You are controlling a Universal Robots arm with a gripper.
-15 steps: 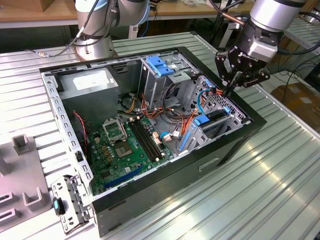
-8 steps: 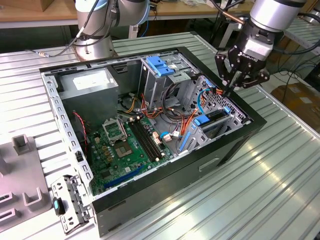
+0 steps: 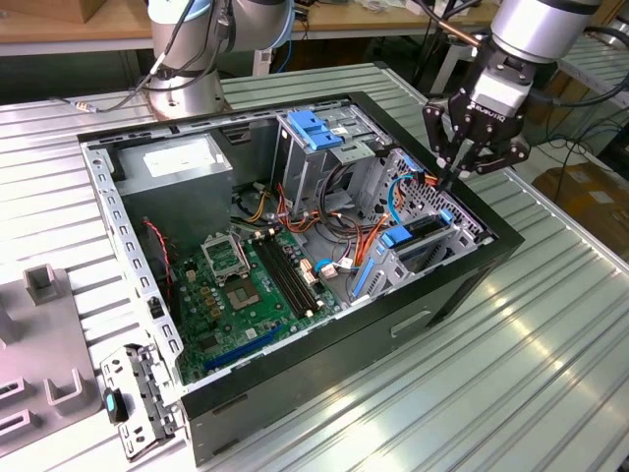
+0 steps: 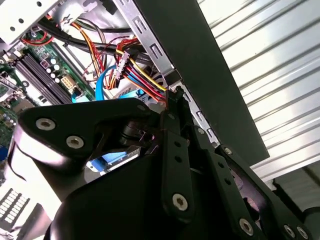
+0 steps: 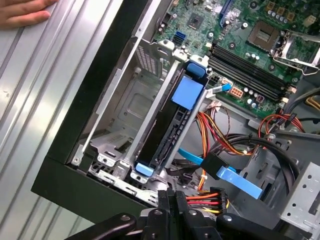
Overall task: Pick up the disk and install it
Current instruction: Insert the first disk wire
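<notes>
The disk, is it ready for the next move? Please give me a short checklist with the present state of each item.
1. The disk is in the drive cage: ok, it stands on edge in a slot, with blue rails at both ends.
2. Disk pushed fully home: cannot tell.
3. The hand is free of the disk: ok, it is closed on something thin, not the disk, and it sits at the case's edge.
4. Wires clear of the hand: not ok, the red and yellow wire bundle lies right beside the fingertips.
5. People clear: not ok, a person's fingers rest on the table in the first wrist view.
</notes>
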